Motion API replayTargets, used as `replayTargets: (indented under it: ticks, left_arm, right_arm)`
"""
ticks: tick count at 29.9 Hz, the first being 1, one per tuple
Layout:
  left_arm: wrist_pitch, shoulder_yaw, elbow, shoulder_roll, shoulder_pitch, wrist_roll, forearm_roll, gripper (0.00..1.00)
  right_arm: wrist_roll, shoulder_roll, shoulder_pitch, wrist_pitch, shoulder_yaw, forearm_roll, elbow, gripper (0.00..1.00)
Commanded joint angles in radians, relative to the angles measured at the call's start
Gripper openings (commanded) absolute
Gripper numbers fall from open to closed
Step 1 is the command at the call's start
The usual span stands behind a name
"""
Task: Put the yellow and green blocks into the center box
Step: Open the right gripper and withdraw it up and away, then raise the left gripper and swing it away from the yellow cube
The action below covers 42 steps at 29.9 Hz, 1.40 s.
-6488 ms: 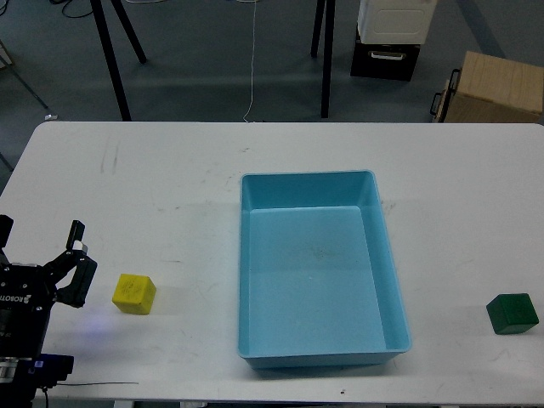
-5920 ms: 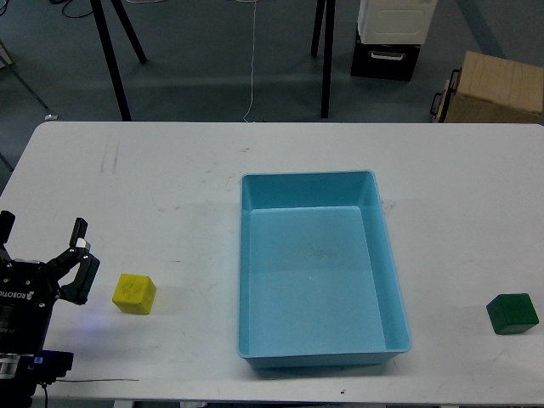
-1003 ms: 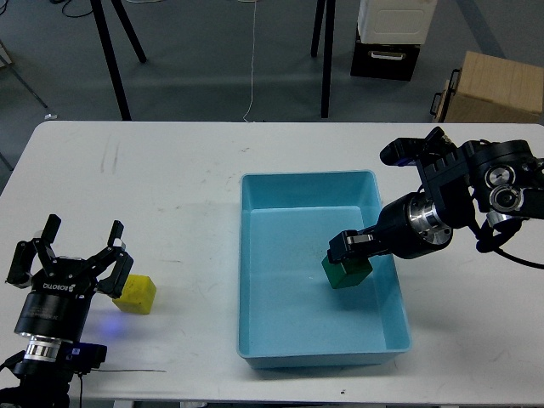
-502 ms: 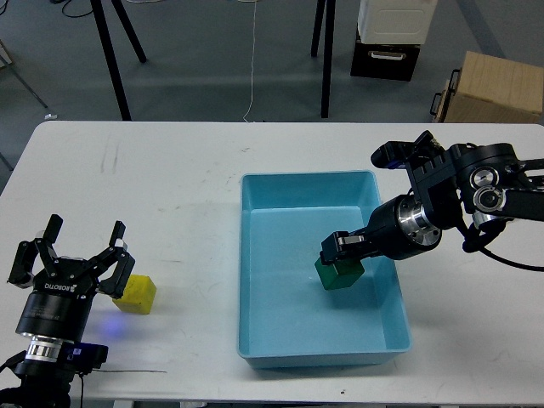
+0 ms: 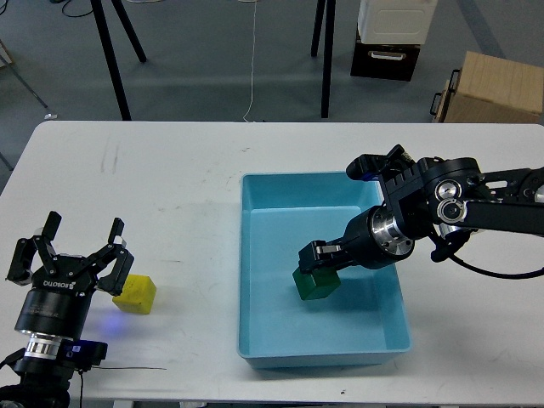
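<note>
I seem to be in a robotics lab or test room; my white worktable [image 5: 170, 187] stands on grey carpet [image 5: 204, 59]; black stand legs [image 5: 110, 59], a trailing white cable [image 5: 252, 59], a black-and-white case [image 5: 388, 38] and a cardboard box [image 5: 493, 89] sit behind it.

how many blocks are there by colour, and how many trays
yellow block: 1, on the table by the left pincer
green block: 1, held by the right pincer over the tray
light-blue tray: 1
total: 3
</note>
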Motion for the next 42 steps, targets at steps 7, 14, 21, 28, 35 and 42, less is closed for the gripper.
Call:
replayTargets:
  ticks: [7, 14, 21, 28, 35, 42]
  left_arm:
    - [0.000, 0.009, 0.000, 0.000, -0.002, 0.001, 0.000, 1.00]
    - [0.000, 0.011, 0.000, 0.000, -0.009, 0.001, 0.000, 1.00]
    - [0.000, 0.011, 0.000, 0.000, -0.014, 0.001, 0.000, 1.00]
    - [0.000, 0.012, 0.002, 0.000, -0.046, 0.003, 0.001, 1.00]
    - [0.000, 0.015, 0.008, 0.000, -0.061, 0.003, 0.001, 1.00]
    - [0.000, 0.015, 0.006, 0.000, -0.074, 0.000, 0.001, 1.00]
  right_arm:
    - [0.000, -0.107, 0.004, 0.007, 0.108, 0.025, -0.010, 1.00]
    - [0.001, -0.165, -0.012, -0.004, 0.244, 0.182, -0.139, 1.00]
    - [0.003, -0.145, -0.098, -0.004, 0.583, 0.495, -0.355, 1.00]
    - [0.145, -0.144, -0.288, 0.004, 0.926, 0.857, -0.489, 1.00]
    - [0.354, -0.177, -0.629, 0.061, 1.333, 1.063, -0.527, 1.00]
    - [0.356, -0.191, -1.042, 0.061, 1.612, 1.216, -0.393, 1.00]
